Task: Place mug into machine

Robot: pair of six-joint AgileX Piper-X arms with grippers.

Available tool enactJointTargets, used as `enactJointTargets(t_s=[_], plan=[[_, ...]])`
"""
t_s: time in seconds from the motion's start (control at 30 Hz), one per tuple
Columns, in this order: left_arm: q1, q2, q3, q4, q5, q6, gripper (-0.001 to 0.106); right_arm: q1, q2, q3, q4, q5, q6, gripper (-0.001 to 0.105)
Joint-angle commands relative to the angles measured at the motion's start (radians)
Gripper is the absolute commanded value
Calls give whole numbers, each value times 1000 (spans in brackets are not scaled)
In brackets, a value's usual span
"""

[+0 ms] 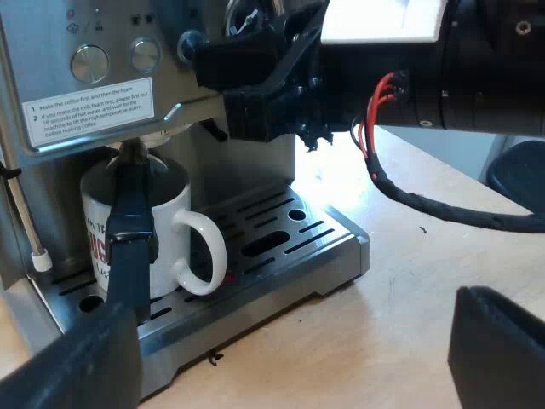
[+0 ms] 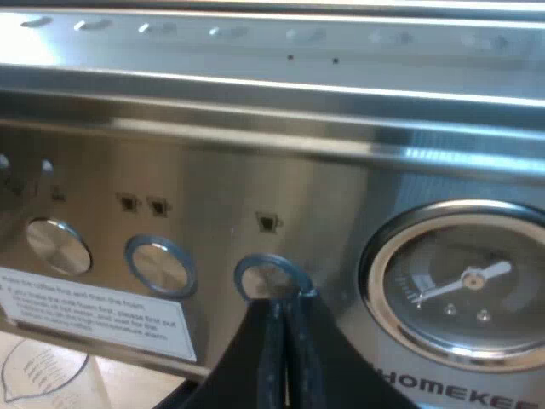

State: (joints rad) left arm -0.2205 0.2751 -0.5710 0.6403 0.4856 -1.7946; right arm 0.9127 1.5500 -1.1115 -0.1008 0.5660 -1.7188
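Left gripper [image 1: 281,362] spread wide, empty | right gripper [image 2: 285,304] pinched together at button [image 2: 254,274] | mug [image 1: 170,217] on drip tray [image 1: 332,245]

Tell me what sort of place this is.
Probably a coffee station: a stainless-steel espresso machine with a round pressure gauge, and a white ceramic mug on its slotted metal drip tray, all on a pale wooden tabletop.

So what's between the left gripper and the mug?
In the left wrist view, the holder's dark handle crosses in front of the mug; nearer the left gripper lie drip tray and table.
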Motion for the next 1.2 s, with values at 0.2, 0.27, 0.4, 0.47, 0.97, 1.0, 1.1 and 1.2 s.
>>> enactJointTargets(t_s=[0.2,0.27,0.4,0.47,0.97,1.0,1.1,1.2], plan=[[-3,-1,-8,-24,-3,-11,81,-11,12,-17,-96,-32,-9,0],[-3,-1,-8,-24,-3,-11,81,-11,12,-17,-76,-32,-7,0],[-3,-1,-8,-24,-3,-11,81,-4,1,-17,8,-29,-7,0],[-3,-1,-8,-24,-3,-11,81,5,-7,-17,39,-22,-7,0],[-3,-1,-8,-17,-3,-11,81,68,-14,-17,51,36,-14,0],[-3,-1,-8,-17,-3,-11,81,68,-14,-17,42,36,-17,0],[-3,-1,-8,-17,-3,-11,81,68,-14,-17,13,36,-36,0],[-3,-1,-8,-17,-3,-11,81,64,-14,-17,-16,36,-47,0]])
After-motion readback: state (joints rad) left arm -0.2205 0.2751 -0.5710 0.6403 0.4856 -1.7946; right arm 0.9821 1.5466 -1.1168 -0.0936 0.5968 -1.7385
